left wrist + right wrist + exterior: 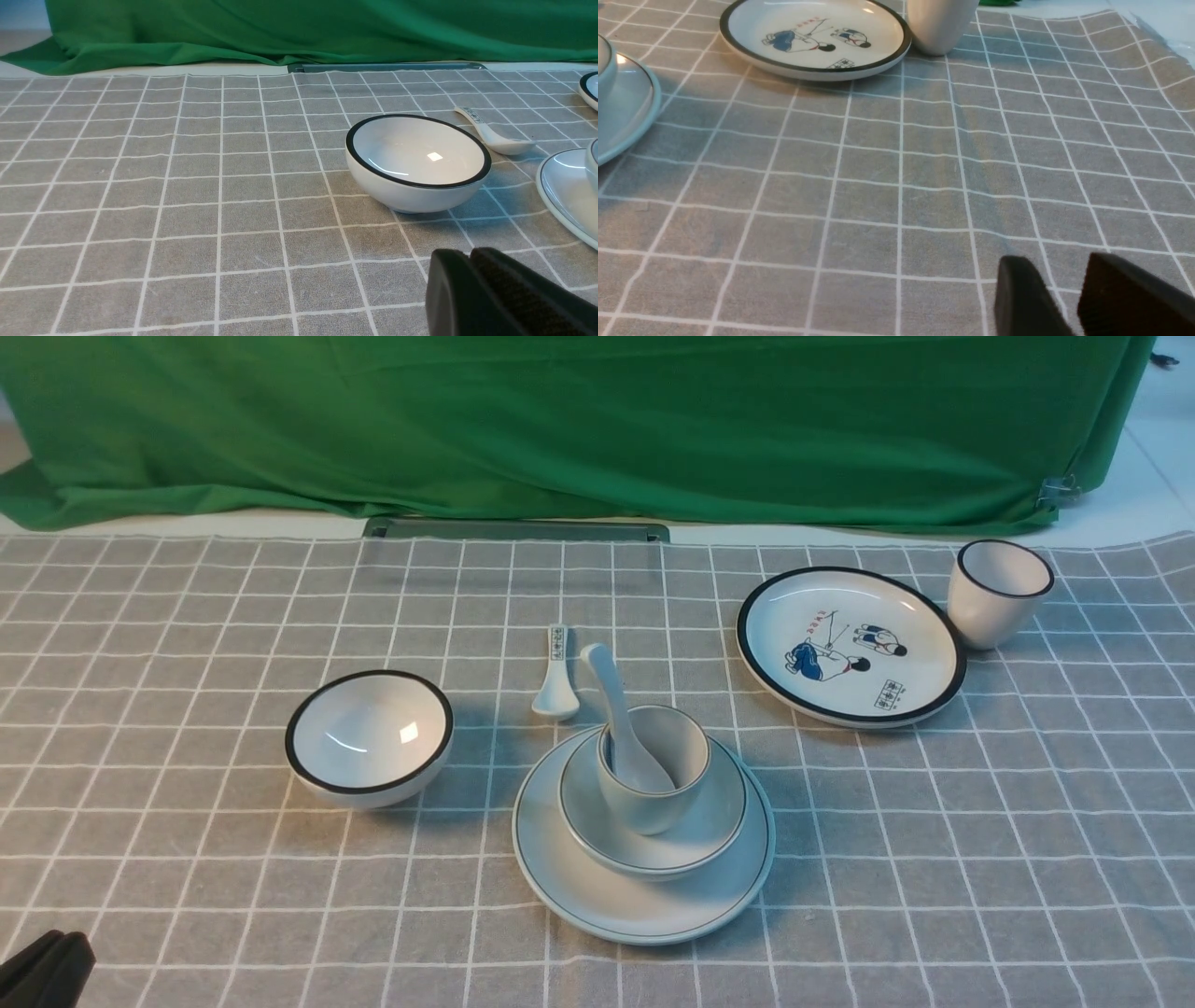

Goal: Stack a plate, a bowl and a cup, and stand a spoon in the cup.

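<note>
- So the stack looks done from here: the plate (643,896) sits flat on the checked cloth of the counter (934,859), the bowl (653,845) is centred on it, and the cup (653,775) stands upright in the bowl.
- The spoon (618,723) has its scoop down inside the cup, with the handle leaning up and out over the rim toward the back left. It's propped, not locked in — I'd guess a bump to the handle would tip it or drag the cup.
- Handling-wise it all looks like glazed ceramic: stiff, slick, chippy, and heavier than it looks. If anything needs a nudge, I'd pinch the cup by its wall just under the rim, or the spoon mid-handle. The plate's rim lies too flat on the cloth for an easy hold.
- The left gripper (472,280) is pinched closed on nothing, well above the cloth at the near left, well apart from the stack, with the black-rimmed bowl (370,737) between them.
- The right gripper (1059,289) is partly parted and empty — it only shows in its own wrist view, above bare cloth.
- The cartoon plate (850,646), black-rimmed cup (999,591) and small marked spoon (556,674) sit apart from the stack.
</note>
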